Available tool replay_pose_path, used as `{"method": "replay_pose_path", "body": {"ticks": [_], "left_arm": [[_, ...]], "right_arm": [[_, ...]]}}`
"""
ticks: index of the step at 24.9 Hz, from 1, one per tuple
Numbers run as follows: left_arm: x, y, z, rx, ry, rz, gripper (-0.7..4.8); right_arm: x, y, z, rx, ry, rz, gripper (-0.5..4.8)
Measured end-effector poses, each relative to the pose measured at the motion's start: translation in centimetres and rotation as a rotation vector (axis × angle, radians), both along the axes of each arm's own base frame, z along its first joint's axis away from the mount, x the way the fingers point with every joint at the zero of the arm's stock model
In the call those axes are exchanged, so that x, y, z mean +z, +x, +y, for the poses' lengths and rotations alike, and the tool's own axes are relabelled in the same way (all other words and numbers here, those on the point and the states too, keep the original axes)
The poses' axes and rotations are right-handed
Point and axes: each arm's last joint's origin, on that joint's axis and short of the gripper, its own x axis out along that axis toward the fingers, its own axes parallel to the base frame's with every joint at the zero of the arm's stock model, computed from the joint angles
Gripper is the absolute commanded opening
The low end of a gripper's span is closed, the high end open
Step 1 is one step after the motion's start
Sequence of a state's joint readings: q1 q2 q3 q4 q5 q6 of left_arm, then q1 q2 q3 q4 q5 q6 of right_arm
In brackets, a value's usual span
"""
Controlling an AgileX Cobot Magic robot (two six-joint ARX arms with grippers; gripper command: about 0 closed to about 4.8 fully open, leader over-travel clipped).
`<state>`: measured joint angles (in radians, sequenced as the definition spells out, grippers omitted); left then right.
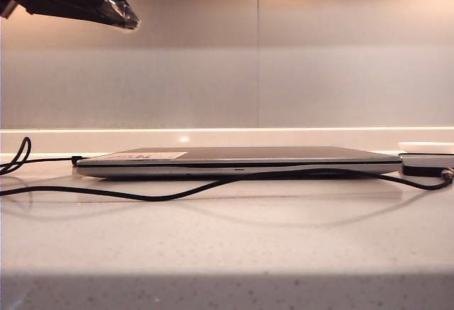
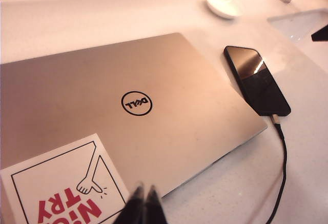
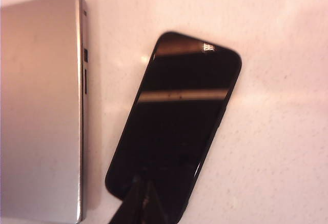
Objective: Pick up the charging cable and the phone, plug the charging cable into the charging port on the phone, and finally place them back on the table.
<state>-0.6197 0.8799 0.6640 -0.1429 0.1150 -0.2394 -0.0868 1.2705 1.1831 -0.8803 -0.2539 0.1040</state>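
Laptop (image 2: 118,101) lid reads "Dell" in a ring, w/ a white sticker (image 2: 61,188) in red letters, "NICE TRY" seen upside down. Phone (image 2: 256,80) lies flat, screen up, on the table (image 1: 227,239) just right of the laptop's right edge, not touching; long axis runs near-to-far. Charging cable (image 2: 282,172) is plugged into its near end and trails across the table's front. Left gripper (image 2: 143,203) hovers above the laptop's sticker corner, jaws pinched together, empty. Right gripper (image 3: 139,198) hangs over the phone's end, tips together, nothing held. Open counter nearside.
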Motion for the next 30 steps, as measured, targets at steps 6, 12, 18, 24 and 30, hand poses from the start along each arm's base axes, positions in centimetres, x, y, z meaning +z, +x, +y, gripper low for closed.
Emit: {"method": "replay_pose_path", "body": {"ticks": [6,12,18,24,30], "left_arm": [[-0.2,-0.2,0.1,0.000,0.006,0.008,-0.06],[-2.7,-0.4,0.3,-0.005,0.055,0.058,-0.06],[-4.1,-0.5,0.4,-0.010,0.069,0.055,-0.06],[-4.7,-0.7,0.5,-0.015,0.032,-0.026,-0.06],[-4.9,-1.3,0.9,-0.014,-0.012,-0.089,-0.06]], "right_arm": [[-1.4,-4.6,0.5,0.003,-0.032,-0.271,-0.04],[-3.2,-7.3,0.7,-0.010,-0.054,-0.362,-0.03],[-3.6,-8.7,0.8,-0.017,-0.059,-0.358,-0.01],[-3.6,-8.7,0.8,-0.020,-0.061,-0.360,-0.01],[-3.6,-8.7,0.7,-0.020,-0.061,-0.360,-0.01]]}}
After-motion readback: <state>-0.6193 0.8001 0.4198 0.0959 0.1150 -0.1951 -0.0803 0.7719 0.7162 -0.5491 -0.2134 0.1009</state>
